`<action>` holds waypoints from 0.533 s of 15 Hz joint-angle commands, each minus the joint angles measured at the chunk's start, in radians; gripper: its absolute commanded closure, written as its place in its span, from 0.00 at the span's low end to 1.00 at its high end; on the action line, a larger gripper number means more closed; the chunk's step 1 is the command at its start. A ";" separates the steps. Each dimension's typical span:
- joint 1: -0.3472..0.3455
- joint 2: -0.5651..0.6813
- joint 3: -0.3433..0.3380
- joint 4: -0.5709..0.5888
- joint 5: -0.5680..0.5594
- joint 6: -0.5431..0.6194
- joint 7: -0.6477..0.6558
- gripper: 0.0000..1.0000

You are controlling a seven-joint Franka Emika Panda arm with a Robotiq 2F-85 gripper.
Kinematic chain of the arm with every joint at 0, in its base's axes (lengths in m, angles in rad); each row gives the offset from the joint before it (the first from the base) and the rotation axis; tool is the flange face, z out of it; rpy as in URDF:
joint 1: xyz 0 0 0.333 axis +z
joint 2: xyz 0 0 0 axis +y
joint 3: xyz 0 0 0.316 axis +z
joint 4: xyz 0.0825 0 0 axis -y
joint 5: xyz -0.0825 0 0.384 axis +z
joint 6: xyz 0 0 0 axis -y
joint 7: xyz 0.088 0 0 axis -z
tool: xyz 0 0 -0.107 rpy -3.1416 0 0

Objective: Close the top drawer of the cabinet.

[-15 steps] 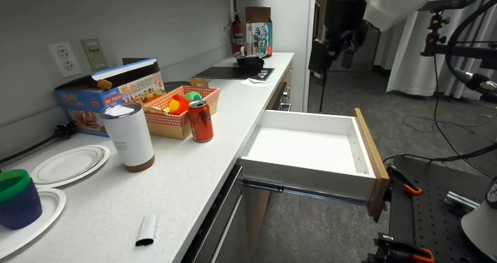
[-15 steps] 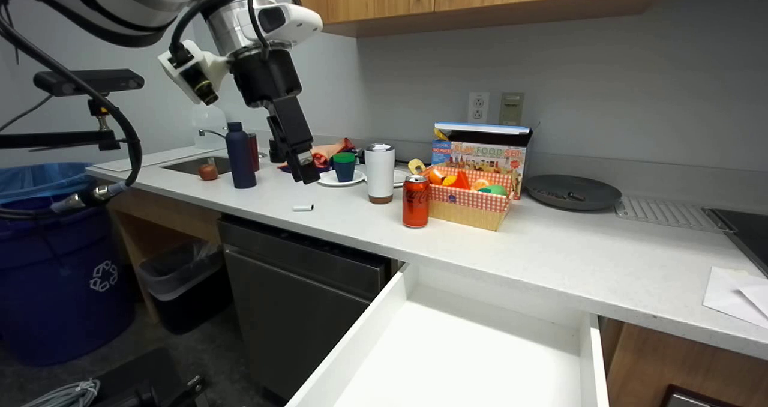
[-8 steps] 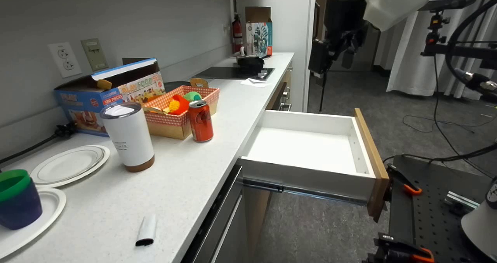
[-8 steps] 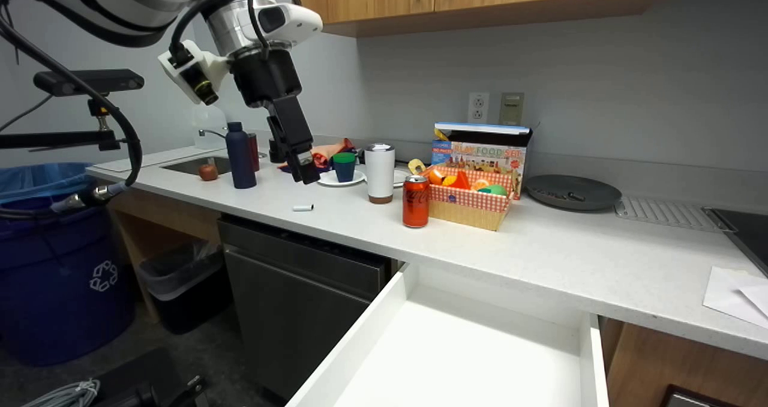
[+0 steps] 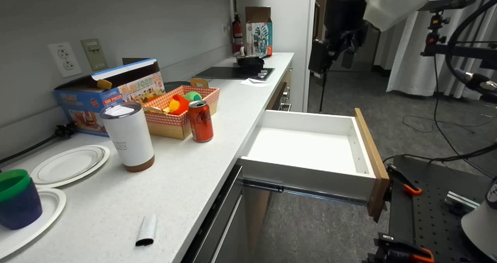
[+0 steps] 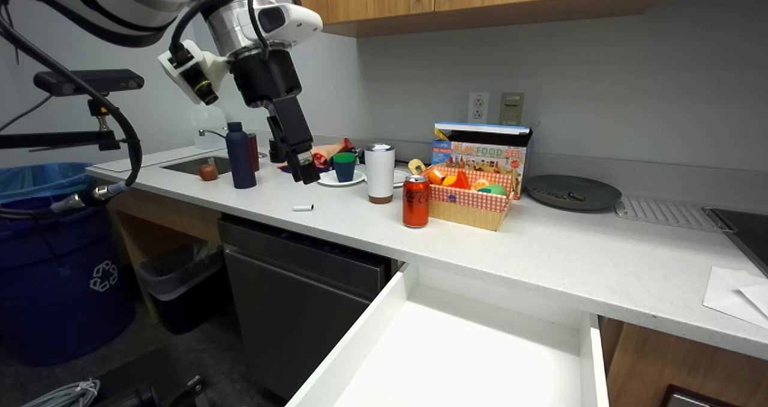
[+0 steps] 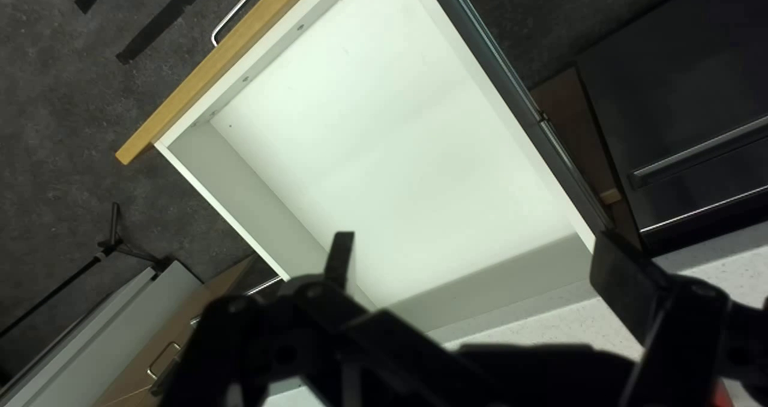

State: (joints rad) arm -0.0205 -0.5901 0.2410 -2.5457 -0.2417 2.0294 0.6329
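The top drawer (image 5: 303, 146) is extended well out from the cabinet (image 6: 690, 362), and its white floor and low sides are exposed below the pale speckled countertop (image 6: 570, 245). In the wrist view, a metal bar handle (image 7: 236, 9) is seen on the outer face of its tan-brown wooden front panel (image 7: 225, 56). The gripper (image 7: 474, 251) is held in the air, above the level of the drawer and well apart from it; its black fingers (image 7: 624, 284) are spread wide, and part of the white interior is framed between them. On the countertop, a red Coca-Cola can (image 6: 416, 201) is set upright just beside a gingham-trimmed basket (image 6: 468, 214) filled with toy food (image 6: 461, 180). A Play Food Set box (image 6: 483, 155) is placed behind the basket, and a white tumbler (image 6: 380, 176) is stood near the can.
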 commanded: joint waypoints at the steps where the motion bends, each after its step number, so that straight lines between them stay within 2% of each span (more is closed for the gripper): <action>1: -0.013 0.001 -0.006 0.027 0.001 -0.028 0.006 0.00; 3: -0.033 -0.008 -0.048 0.047 0.004 -0.042 -0.018 0.00; 8: -0.125 0.001 -0.219 0.095 0.020 -0.054 -0.133 0.00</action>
State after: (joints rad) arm -0.0918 -0.5911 0.0941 -2.4883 -0.2416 2.0006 0.5767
